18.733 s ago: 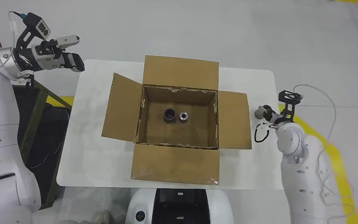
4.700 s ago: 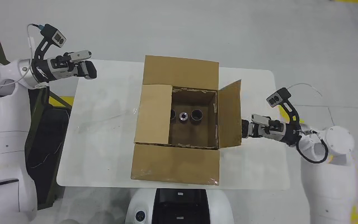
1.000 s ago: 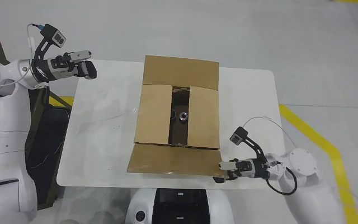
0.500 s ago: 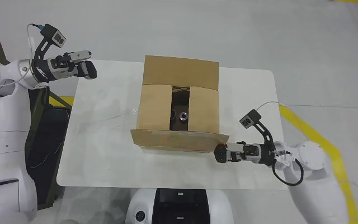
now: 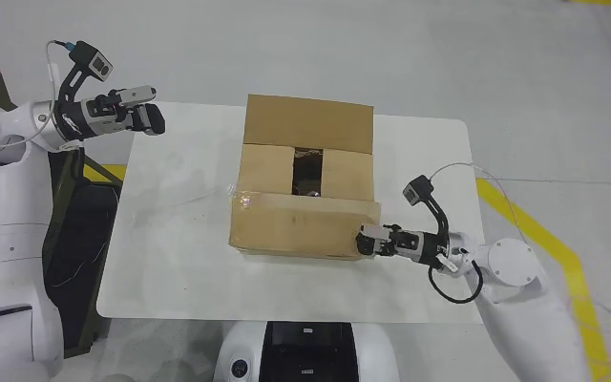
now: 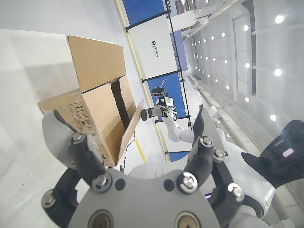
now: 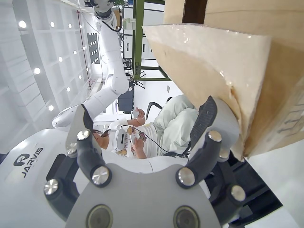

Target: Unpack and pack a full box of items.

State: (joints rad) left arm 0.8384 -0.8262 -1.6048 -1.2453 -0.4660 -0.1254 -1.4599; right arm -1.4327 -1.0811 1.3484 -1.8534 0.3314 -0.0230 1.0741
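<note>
While the box (image 5: 301, 205) sits on the table (image 5: 172, 248), side flaps (image 5: 265, 169) folded in, the right end effector (image 5: 368, 243), spread wide and empty, touches the right corner of the front flap (image 5: 304, 215); the left end effector (image 5: 153, 107) hovers open and empty above the table's far left corner.

Brown cardboard box (image 5: 286, 174) at the middle of the table (image 5: 172, 239): 2 side flaps folded in (dark gap between them), near flap (image 5: 301, 224) tilted over them, far flap (image 5: 307, 119) open.
</note>
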